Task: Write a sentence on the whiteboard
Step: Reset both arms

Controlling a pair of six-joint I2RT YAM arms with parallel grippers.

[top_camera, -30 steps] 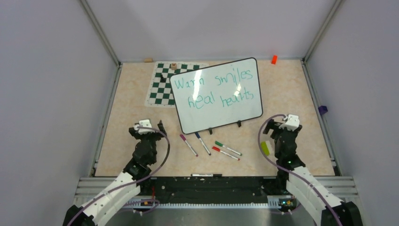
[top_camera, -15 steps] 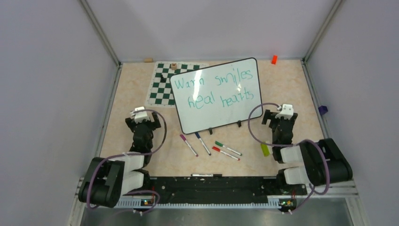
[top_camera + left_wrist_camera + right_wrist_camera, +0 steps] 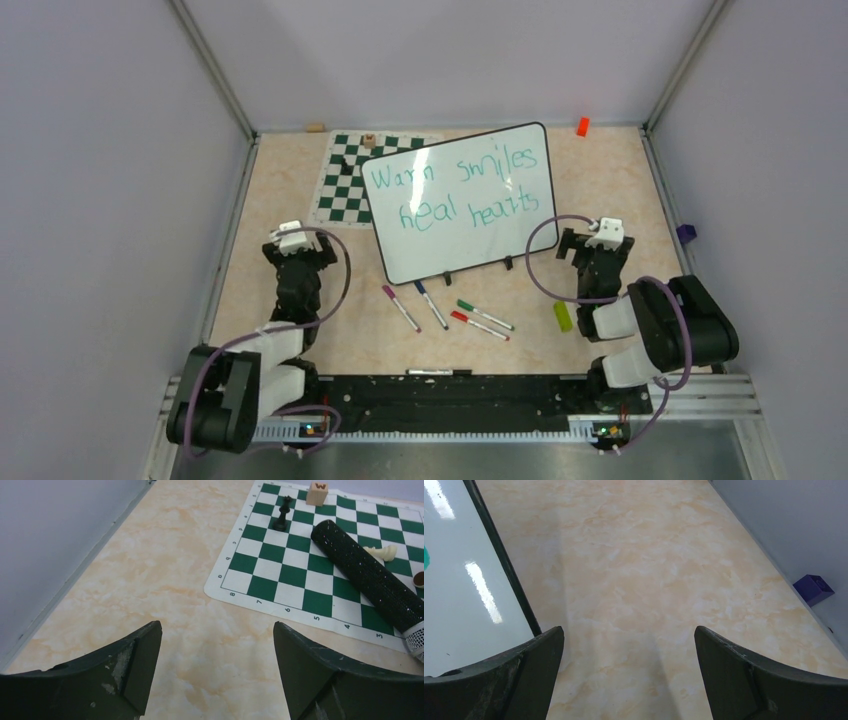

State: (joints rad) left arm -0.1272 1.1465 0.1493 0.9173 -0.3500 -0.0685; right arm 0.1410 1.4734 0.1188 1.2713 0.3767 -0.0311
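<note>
Sentence [image 3: 430, 214] complete on whiteboard [image 3: 530, 225]; task likely done. Left gripper [image 3: 215, 630] left of whiteboard, right gripper [image 3: 629, 632] right of it: jaws spread, empty, off board, likely sparing ink.

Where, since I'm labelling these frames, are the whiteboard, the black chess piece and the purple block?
Whiteboard [image 3: 450, 250]: top external view, bare patch below the writing.
Black chess piece [image 3: 283, 515]: left wrist view, its stem.
Purple block [image 3: 813, 589]: right wrist view, top face.
</note>
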